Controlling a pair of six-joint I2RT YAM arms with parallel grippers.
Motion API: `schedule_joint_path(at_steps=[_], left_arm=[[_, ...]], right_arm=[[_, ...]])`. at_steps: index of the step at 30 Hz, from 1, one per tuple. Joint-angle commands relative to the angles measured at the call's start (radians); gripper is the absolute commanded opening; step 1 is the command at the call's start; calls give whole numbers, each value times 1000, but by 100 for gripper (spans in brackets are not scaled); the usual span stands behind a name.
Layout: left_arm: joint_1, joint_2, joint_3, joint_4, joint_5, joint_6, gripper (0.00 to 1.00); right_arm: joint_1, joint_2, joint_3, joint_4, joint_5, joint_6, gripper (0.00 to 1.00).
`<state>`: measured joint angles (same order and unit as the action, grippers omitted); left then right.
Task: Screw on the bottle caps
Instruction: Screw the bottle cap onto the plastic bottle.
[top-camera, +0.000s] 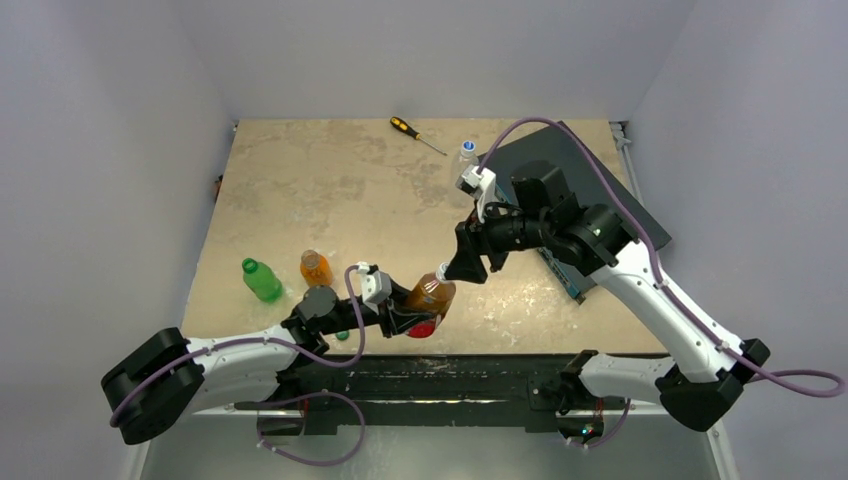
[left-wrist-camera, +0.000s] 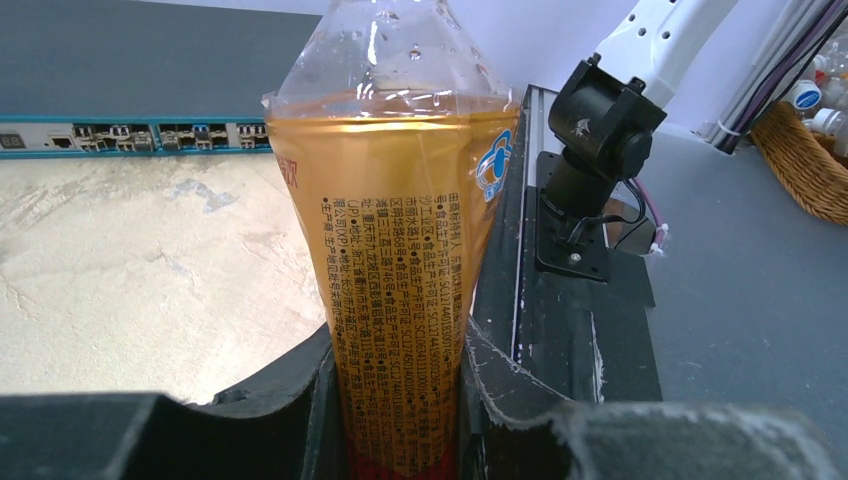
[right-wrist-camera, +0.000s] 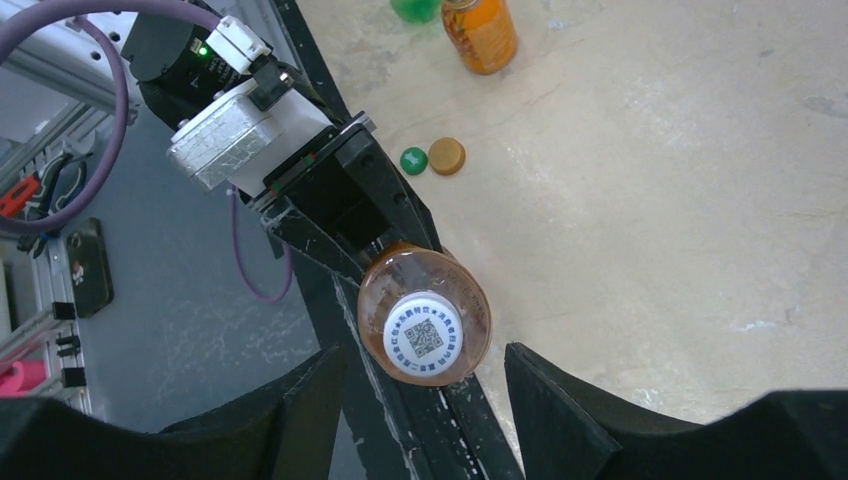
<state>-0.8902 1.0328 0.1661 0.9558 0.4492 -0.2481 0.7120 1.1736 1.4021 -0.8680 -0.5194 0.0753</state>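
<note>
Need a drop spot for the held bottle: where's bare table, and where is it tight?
Bare: the far-left table, between the screwdriver and the green bottle; also the near-right strip between the held amber bottle and the network switch. Crowded: near-left edge, with the orange bottle, loose green cap, orange cap and left gripper.

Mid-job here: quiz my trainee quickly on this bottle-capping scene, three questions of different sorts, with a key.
1. True or false: the left pincer is shut on the amber plastic bottle.
2. The round code-printed plastic cap on that bottle's neck is: A white, B blue, C green?
3. In the right wrist view, how many loose small plastic caps lie on the beige tabletop?
Key: 1 true; 2 A; 3 two.
</note>
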Motion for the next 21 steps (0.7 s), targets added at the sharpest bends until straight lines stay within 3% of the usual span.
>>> schedule_joint_path(at_steps=[1, 21], left_arm=[[4, -7, -3, 63, 31, -20, 0], [5, -24, -11, 64, 21, -25, 0]], right_arm=[[10, 17, 17, 26, -30, -28, 61], [38, 54, -2, 47, -43, -7, 50]])
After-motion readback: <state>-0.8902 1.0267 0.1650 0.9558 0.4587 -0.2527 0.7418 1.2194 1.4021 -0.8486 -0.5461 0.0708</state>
